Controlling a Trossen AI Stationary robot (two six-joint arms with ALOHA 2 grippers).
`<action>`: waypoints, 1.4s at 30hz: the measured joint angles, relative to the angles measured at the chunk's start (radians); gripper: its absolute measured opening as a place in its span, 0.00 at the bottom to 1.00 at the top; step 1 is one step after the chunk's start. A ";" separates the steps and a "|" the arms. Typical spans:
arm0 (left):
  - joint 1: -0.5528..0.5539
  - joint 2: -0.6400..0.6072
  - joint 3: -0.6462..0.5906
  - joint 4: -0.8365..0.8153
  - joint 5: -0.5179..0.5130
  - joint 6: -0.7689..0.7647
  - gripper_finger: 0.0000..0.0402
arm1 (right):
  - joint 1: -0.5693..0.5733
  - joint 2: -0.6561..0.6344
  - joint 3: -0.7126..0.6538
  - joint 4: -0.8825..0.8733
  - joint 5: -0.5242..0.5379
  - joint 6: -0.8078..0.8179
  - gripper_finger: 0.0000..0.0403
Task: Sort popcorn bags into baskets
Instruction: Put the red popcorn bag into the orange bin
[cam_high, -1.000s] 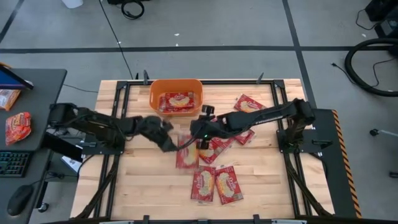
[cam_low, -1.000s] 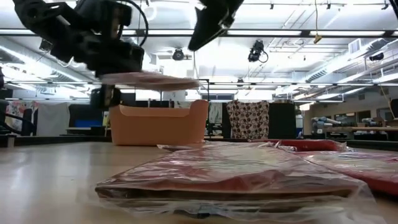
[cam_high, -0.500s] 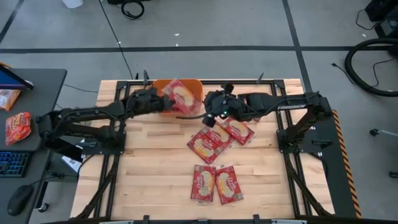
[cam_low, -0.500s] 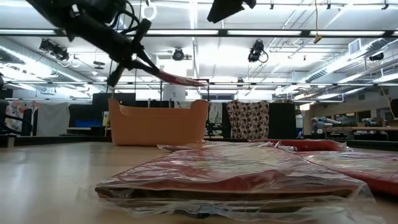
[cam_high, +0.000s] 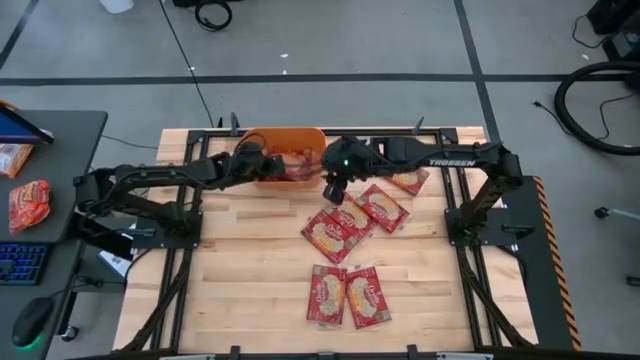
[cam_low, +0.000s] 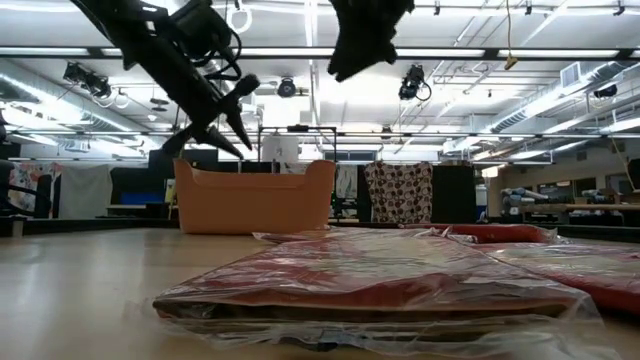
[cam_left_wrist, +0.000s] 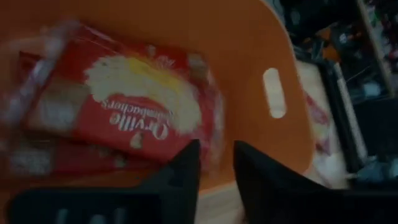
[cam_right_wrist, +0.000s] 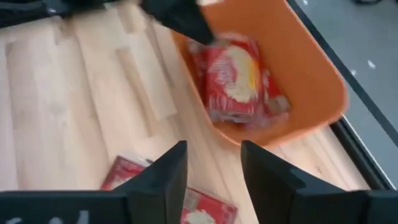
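L jaws over basket (cam_high: 312, 134) rim

I have both arms stretched inward along the counter's far edge, meeting near its middle. My left gripper (cam_high: 262, 160) reaches in from the left side, held up off the counter and angled downward, its two fingers (cam_left_wrist: 180, 174) standing a little apart with nothing between them. My right gripper (cam_high: 335, 190) comes in from the right side, raised as well, its fingers (cam_right_wrist: 165, 171) parted and empty. The two grippers are near each other but not touching.
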 joint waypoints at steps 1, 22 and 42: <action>0.000 -0.004 0.000 -0.001 0.005 0.040 0.29 | -0.011 -0.001 0.000 -0.027 -0.004 0.008 0.41; -0.130 -0.285 0.010 0.049 0.126 0.700 0.42 | -0.016 -0.006 -0.393 -0.232 -0.176 0.205 0.58; -0.228 -0.325 0.011 0.001 0.216 0.673 0.40 | 0.116 0.004 -0.591 0.002 0.011 0.389 0.49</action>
